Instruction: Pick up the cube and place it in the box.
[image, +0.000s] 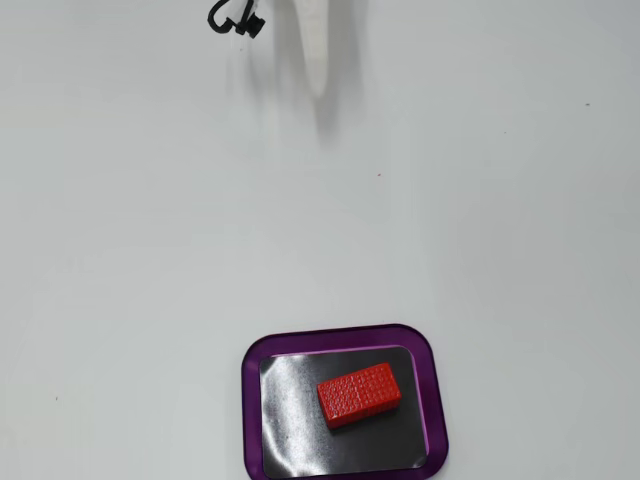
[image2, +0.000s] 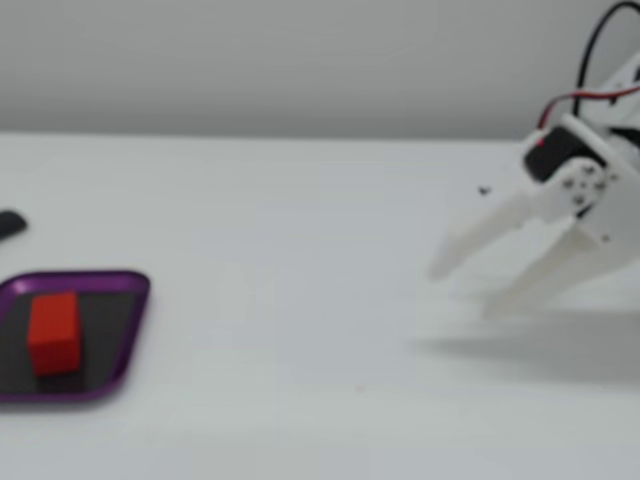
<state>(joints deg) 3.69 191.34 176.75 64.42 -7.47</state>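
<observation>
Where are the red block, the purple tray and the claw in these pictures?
red block (image: 359, 394), a fixed view, on its bumpy top face.
purple tray (image: 251, 400), a fixed view, on its left rim.
claw (image2: 464, 289), a fixed view, midway between its two white fingertips.

surface: plain white matte tabletop (image: 120, 300), bare across most of both fixed views | backdrop: pale grey wall (image2: 300, 60) behind the table's far edge | edge item: small dark flat object (image2: 10, 224) at the left border, blurred, kind unclear
</observation>
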